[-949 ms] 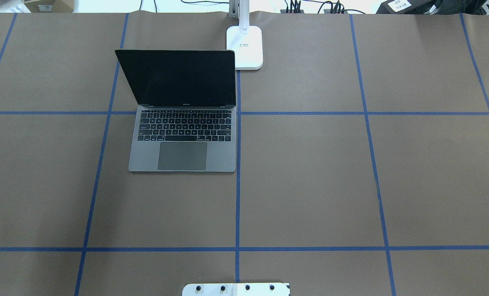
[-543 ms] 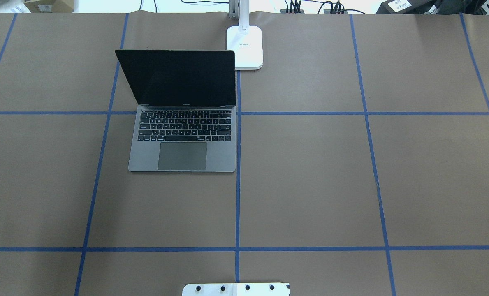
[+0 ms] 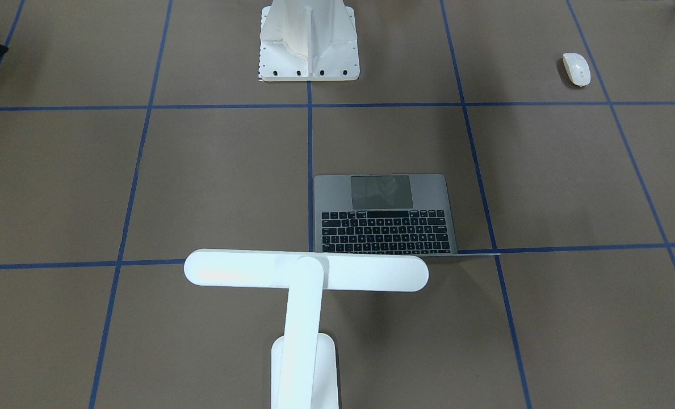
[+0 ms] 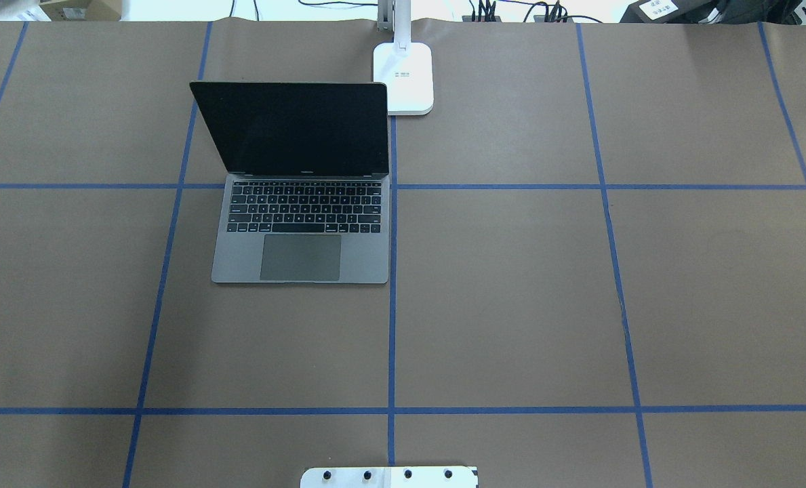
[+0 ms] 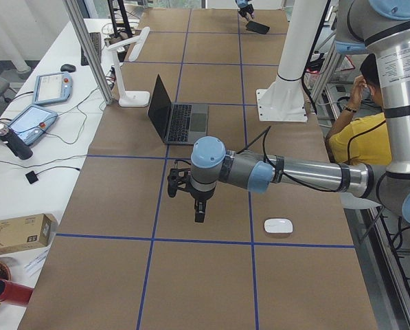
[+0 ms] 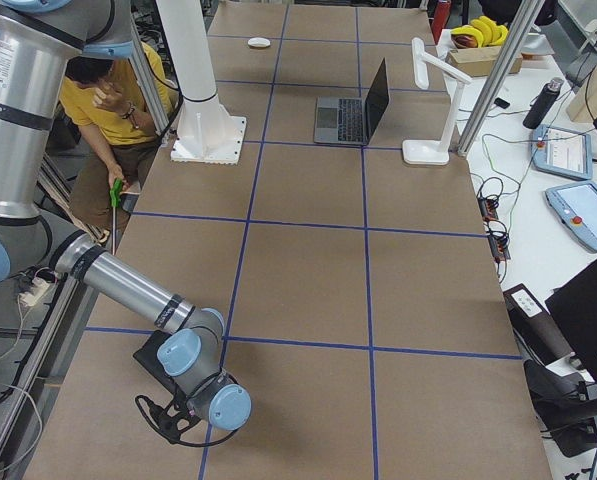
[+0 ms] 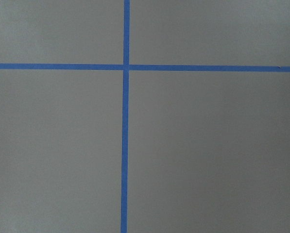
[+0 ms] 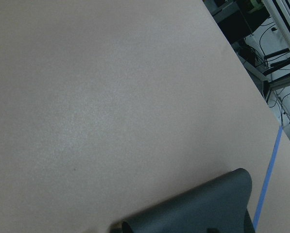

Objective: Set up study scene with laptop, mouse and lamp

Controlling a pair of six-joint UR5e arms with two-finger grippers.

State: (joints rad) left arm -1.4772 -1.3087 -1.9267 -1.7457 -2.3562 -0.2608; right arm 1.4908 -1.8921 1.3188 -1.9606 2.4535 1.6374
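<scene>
The laptop (image 4: 301, 224) stands open on the bench (image 4: 511, 305), its dark screen raised and its keyboard facing the robot. Its right edge runs along a blue tape line (image 4: 392, 339). The lamp (image 3: 306, 271) stands just past the laptop's far right corner, its bar head high up behind the laptop. The mouse (image 3: 576, 69) lies well apart from the laptop, off to its left and nearer the robot's side.

The left hand (image 5: 200, 214) hangs above the bench left of the laptop, pointing down, near the mouse but clear of it. Its fingers are apart. The right hand (image 6: 168, 420) is far to the laptop's right, by a black pad (image 6: 158, 362), mostly hidden behind its wrist, so I cannot tell its state.
</scene>
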